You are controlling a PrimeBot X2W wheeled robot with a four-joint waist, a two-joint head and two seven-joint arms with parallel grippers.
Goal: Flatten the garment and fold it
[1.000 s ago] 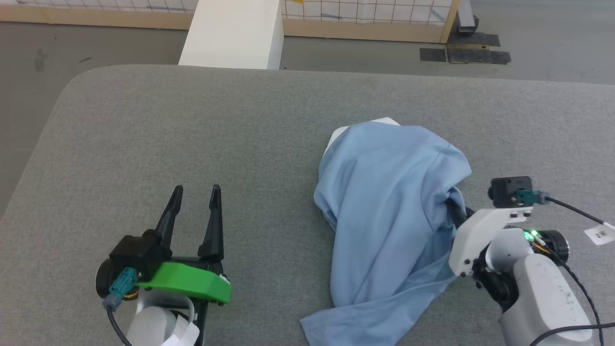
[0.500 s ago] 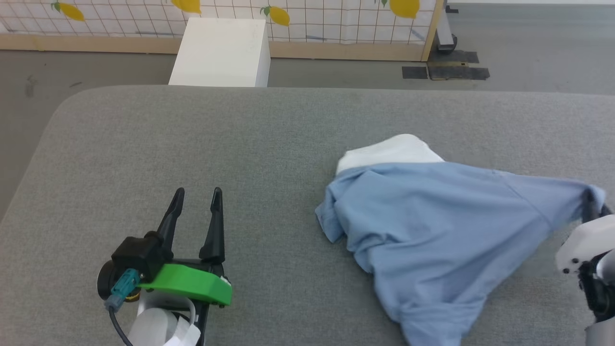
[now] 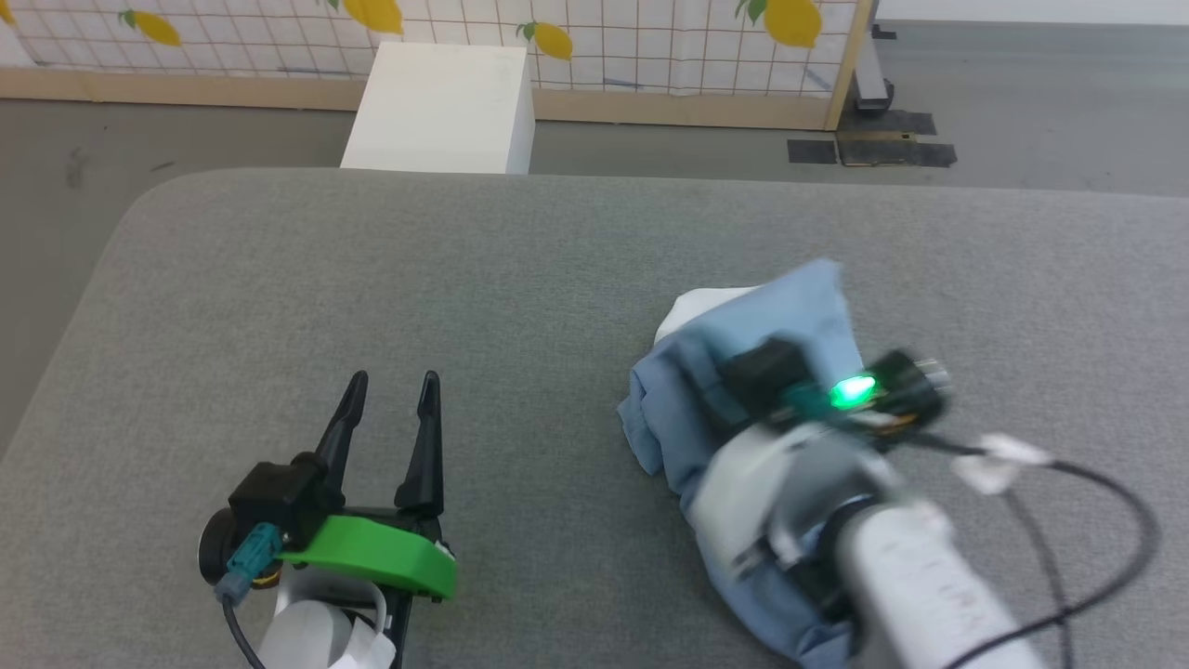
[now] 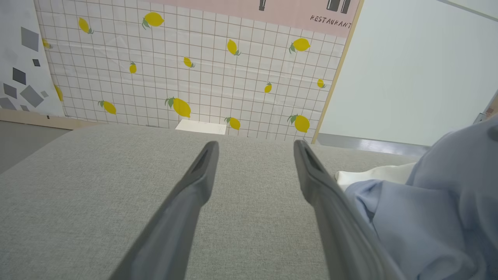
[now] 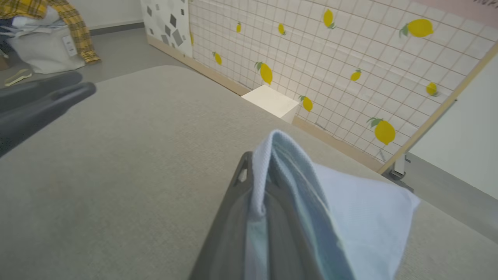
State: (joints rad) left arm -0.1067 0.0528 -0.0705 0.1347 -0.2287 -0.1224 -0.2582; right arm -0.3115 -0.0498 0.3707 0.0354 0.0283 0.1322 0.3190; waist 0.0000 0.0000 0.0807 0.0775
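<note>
The garment (image 3: 678, 418) is a light blue shirt, bunched in a heap right of the table's middle, with its white collar (image 3: 697, 305) showing at the far side. My right arm's blurred wrist (image 3: 799, 409) hovers over the heap, fingers pinching the cloth. In the right wrist view my right gripper (image 5: 258, 173) is shut on a raised fold of the garment (image 5: 350, 217). My left gripper (image 3: 392, 383) rests open and holds nothing at the lower left, well apart from the shirt. Its wrist view has the left gripper (image 4: 255, 146) over bare table, beside the garment (image 4: 428, 217).
The grey padded table (image 3: 418, 279) has a rounded far-left corner. Beyond its far edge a white box (image 3: 441, 107) stands on the floor before a lemon-patterned partition (image 3: 604, 37). A black cable (image 3: 1105, 567) loops off my right arm. A clothes pile (image 5: 46, 35) lies off the table.
My right gripper, which had pulled the shirt out wide to the right, has swung back left over it. The cloth is bunched again. The left gripper has stayed still.
</note>
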